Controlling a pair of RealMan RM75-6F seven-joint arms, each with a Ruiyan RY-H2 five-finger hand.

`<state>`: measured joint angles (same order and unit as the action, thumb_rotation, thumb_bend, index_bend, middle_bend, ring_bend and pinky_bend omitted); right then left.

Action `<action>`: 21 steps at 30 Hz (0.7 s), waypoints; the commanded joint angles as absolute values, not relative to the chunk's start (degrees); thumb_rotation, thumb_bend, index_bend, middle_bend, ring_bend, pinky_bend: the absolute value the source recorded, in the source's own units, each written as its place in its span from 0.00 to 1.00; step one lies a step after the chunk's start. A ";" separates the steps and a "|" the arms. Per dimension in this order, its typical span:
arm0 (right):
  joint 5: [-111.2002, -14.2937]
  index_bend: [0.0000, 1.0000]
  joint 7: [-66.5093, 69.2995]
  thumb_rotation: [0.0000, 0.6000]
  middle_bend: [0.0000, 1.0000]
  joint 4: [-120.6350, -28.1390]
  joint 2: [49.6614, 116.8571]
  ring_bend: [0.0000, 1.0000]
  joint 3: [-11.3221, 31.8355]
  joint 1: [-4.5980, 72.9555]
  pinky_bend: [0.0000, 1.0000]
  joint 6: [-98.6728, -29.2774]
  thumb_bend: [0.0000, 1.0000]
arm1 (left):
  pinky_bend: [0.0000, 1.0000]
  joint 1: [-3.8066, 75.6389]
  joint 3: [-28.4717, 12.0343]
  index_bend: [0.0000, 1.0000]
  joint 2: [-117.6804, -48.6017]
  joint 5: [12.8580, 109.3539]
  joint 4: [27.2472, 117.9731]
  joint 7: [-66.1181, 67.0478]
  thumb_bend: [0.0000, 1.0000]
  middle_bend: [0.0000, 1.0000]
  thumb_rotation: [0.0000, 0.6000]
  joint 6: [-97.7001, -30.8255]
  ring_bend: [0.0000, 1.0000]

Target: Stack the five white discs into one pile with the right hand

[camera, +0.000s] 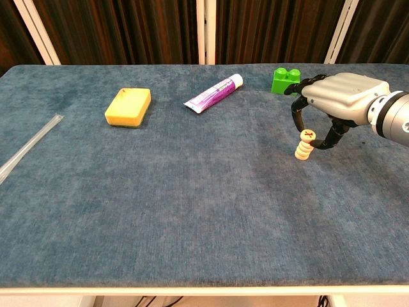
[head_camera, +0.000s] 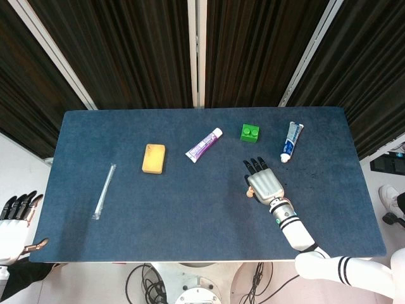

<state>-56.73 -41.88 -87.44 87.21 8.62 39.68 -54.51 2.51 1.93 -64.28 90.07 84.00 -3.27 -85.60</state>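
Observation:
A short pile of white discs (camera: 302, 151) stands on the blue table at the right. My right hand (camera: 339, 101) arches over it from the right. Between a finger and the thumb it pinches one more white disc (camera: 308, 134) with a red mark, which sits at the pile's top, shifted slightly right. From the head view my right hand (head_camera: 264, 185) covers most of the pile, and only an edge of the discs (head_camera: 249, 193) shows at its left. My left hand (head_camera: 14, 218) hangs off the table's near left corner, fingers apart and holding nothing.
A green brick (camera: 285, 80) lies just behind the right hand, and a blue-white toothpaste tube (head_camera: 291, 141) to its right. Further left lie a purple tube (camera: 214, 93), a yellow sponge (camera: 128, 106) and a clear straw (camera: 25, 148).

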 commanded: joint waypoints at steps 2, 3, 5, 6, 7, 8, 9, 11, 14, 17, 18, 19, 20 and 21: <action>-56.55 0.51 -41.60 1.00 0.07 -87.77 86.91 0.00 8.23 39.87 0.00 -54.87 0.24 | 0.00 2.52 1.92 0.00 -64.34 89.98 84.00 -3.14 0.03 0.00 1.00 -85.51 0.00; -56.50 0.51 -41.52 1.00 0.07 -87.86 86.82 0.00 8.13 39.92 0.00 -54.94 0.24 | 0.00 2.53 1.91 0.00 -64.34 89.96 84.02 -3.16 0.03 0.00 1.00 -85.49 0.00; -56.27 0.51 -41.28 1.00 0.07 -88.17 86.56 0.00 7.96 40.03 0.00 -55.06 0.24 | 0.00 2.53 1.85 0.00 -64.32 89.93 84.06 -3.19 0.03 0.00 1.00 -85.54 0.00; -56.15 0.51 -41.16 1.00 0.07 -88.36 86.42 0.00 7.90 40.07 0.00 -55.10 0.24 | 0.00 2.53 1.84 0.00 -64.31 89.90 84.08 -3.21 0.03 0.00 1.00 -85.54 0.00; -56.00 0.51 -41.13 1.00 0.07 -88.55 86.26 0.00 7.81 40.11 0.00 -55.14 0.24 | 0.00 2.54 1.84 0.00 -64.29 89.91 84.12 -3.21 0.03 0.00 1.00 -85.53 0.00; -55.81 0.51 -41.23 1.00 0.07 -88.73 86.09 0.00 7.63 40.17 0.00 -55.22 0.24 | 0.00 2.55 1.85 0.00 -64.26 89.91 84.14 -3.15 0.03 0.00 1.00 -85.49 0.00; -55.66 0.51 -41.34 1.00 0.07 -88.79 86.02 0.00 7.49 40.24 0.00 -55.27 0.24 | 0.00 2.57 1.86 0.00 -64.25 89.88 84.15 -3.10 0.03 0.00 1.00 -85.42 0.00; -55.08 0.51 -41.53 1.00 0.06 -88.90 85.97 0.00 7.20 40.40 0.00 -55.25 0.24 | 0.00 2.63 1.84 0.00 -64.27 89.84 84.26 -3.03 0.03 0.00 1.00 -85.31 0.00; -54.50 0.50 -41.77 1.00 0.06 -88.80 86.07 0.00 6.89 40.72 0.00 -55.32 0.24 | 0.00 2.68 1.81 0.00 -64.30 89.85 84.36 -2.90 0.03 0.00 1.00 -85.27 0.00; -54.18 0.50 -41.56 1.00 0.06 -88.72 86.21 0.00 6.75 40.99 0.00 -55.41 0.24 | 0.00 2.67 1.78 0.00 -64.23 89.76 84.50 -2.80 0.03 0.00 1.00 -85.26 0.00; -54.19 0.49 -41.52 1.00 0.06 -88.67 86.24 0.00 6.70 41.06 0.00 -55.49 0.24 | 0.00 2.66 1.77 0.00 -64.19 89.73 84.53 -2.80 0.03 0.00 1.00 -85.26 0.00; -54.21 0.49 -41.45 1.00 0.06 -88.63 86.27 0.00 6.66 41.12 0.00 -55.57 0.24 | 0.00 2.66 1.77 0.00 -64.17 89.73 84.55 -2.80 0.03 0.00 1.00 -85.27 0.00; -54.16 0.49 -41.34 1.00 0.06 -88.61 86.27 0.00 6.60 41.20 0.00 -55.63 0.24 | 0.00 2.66 1.77 0.00 -64.15 89.73 84.57 -2.80 0.03 0.00 1.00 -85.28 0.00; -54.10 0.48 -41.29 1.00 0.06 -88.60 86.26 0.00 6.53 41.26 0.00 -55.63 0.24 | 0.00 2.66 1.76 0.00 -64.13 89.73 84.57 -2.80 0.03 0.00 1.00 -85.28 0.00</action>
